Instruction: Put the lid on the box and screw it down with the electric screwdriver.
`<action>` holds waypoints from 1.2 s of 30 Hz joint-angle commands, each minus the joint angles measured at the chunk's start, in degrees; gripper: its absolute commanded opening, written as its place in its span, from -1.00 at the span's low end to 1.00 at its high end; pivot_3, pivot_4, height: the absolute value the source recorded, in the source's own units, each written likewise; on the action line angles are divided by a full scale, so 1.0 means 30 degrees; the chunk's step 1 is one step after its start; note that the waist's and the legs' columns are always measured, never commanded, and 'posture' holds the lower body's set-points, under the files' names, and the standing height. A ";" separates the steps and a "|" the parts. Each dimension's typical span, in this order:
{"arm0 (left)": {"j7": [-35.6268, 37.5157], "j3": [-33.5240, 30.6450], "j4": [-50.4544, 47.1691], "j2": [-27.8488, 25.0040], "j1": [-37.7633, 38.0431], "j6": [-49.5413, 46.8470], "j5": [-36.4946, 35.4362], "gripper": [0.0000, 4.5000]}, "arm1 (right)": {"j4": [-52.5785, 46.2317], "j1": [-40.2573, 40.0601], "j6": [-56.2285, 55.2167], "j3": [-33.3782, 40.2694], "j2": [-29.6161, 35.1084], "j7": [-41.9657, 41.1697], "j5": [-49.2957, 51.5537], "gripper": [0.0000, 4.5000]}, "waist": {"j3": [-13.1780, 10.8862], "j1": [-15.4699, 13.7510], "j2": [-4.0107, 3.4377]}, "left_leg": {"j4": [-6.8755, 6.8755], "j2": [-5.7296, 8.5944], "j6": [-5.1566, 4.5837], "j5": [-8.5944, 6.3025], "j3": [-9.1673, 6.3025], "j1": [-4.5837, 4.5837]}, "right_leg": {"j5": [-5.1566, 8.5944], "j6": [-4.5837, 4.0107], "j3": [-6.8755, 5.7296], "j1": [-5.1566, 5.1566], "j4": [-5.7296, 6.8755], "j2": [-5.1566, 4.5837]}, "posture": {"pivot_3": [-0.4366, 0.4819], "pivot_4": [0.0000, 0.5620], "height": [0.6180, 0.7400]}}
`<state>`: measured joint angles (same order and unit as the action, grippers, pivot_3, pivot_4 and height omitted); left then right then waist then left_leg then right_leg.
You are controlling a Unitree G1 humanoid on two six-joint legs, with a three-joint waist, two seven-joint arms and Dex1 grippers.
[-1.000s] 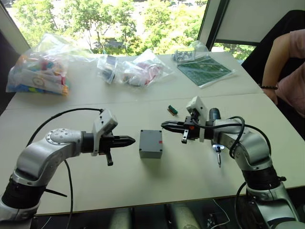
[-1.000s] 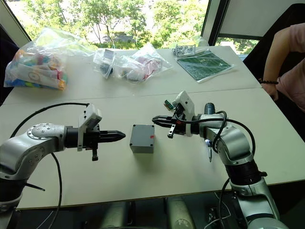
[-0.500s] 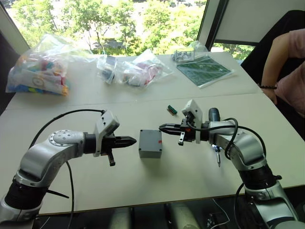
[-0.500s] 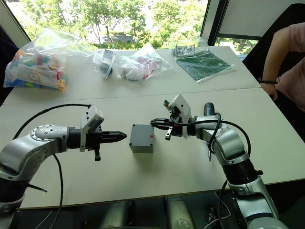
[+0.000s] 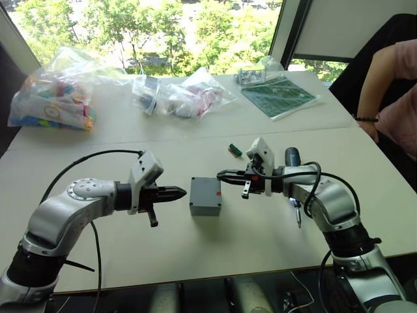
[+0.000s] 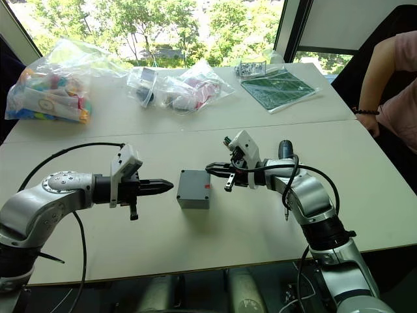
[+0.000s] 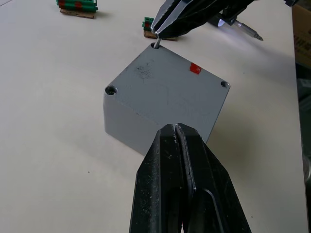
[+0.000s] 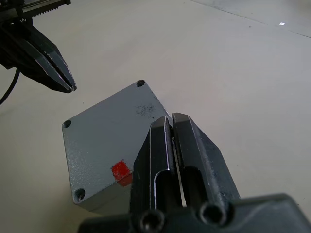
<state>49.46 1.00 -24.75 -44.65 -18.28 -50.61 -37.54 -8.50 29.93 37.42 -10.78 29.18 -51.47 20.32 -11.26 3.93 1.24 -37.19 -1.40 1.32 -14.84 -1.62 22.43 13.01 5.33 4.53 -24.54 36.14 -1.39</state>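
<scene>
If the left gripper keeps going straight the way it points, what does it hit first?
Most likely the box. The left gripper, fingers shut, points at its near side with bare table between; the height seems to match, though depth is hard to judge.

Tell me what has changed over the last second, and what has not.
The right gripper has moved toward the robot's left, closing in on the box; in the left wrist view its tip sits over a corner hole of the box with something thin and metallic pinched in the shut jaws. The left gripper, also shut, the box, and the electric screwdriver lying on the table have stayed put.
</scene>
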 commanded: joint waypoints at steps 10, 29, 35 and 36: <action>-0.0096 -0.0234 -0.0257 0.0143 -0.0292 0.0291 0.0008 -1.00 | 0.0231 0.0585 -0.0386 -0.0012 -0.0202 0.0070 -0.0347 -0.51 | 0.0000 0.0001 0.0000 | 0.0000 0.0000 0.0000 0.0000 0.0000 0.0000 | -0.0002 -0.0001 0.0000 0.0000 0.0001 0.0000 | -0.05 -0.47 1.00; 0.0509 0.0584 0.0078 0.1822 -0.3545 0.0968 -0.0188 -1.00 | 0.1700 0.5864 0.9628 0.6086 0.5426 0.4134 0.0911 0.96 | -0.0035 -0.0132 -0.0050 | -0.0006 0.0010 0.0000 0.0000 0.0009 0.0024 | -0.0030 -0.0048 0.0008 -0.0010 0.0000 -0.0006 | -0.05 -0.47 1.00; 0.0566 0.1354 -0.0182 0.2736 -0.4042 0.1727 0.0133 -1.00 | 0.1656 0.6563 1.7397 0.4856 0.8684 0.3478 0.2575 0.99 | -0.0004 -0.0354 -0.0005 | 0.0022 0.0033 -0.0008 -0.0003 0.0020 0.0033 | -0.0018 -0.0049 0.0023 -0.0027 -0.0042 -0.0025 | -0.05 -0.47 1.00; 0.0488 0.1511 -0.0203 0.2875 -0.4034 0.1823 0.0253 -1.00 | 0.1666 0.6387 1.7902 0.4390 0.9213 0.3388 0.2656 0.99 | -0.0006 -0.0326 -0.0008 | 0.0022 0.0020 -0.0017 -0.0009 0.0019 0.0028 | -0.0014 -0.0039 0.0022 -0.0024 -0.0038 -0.0011 | -0.05 -0.47 1.00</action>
<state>51.04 5.12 -23.64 -36.43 -29.85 -46.68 -37.28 -2.15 49.60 86.85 4.48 54.87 -40.00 26.17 -11.27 2.95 1.21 -37.12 -1.36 1.26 -14.87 -1.55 22.51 12.96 5.23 4.61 -24.61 36.03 -1.41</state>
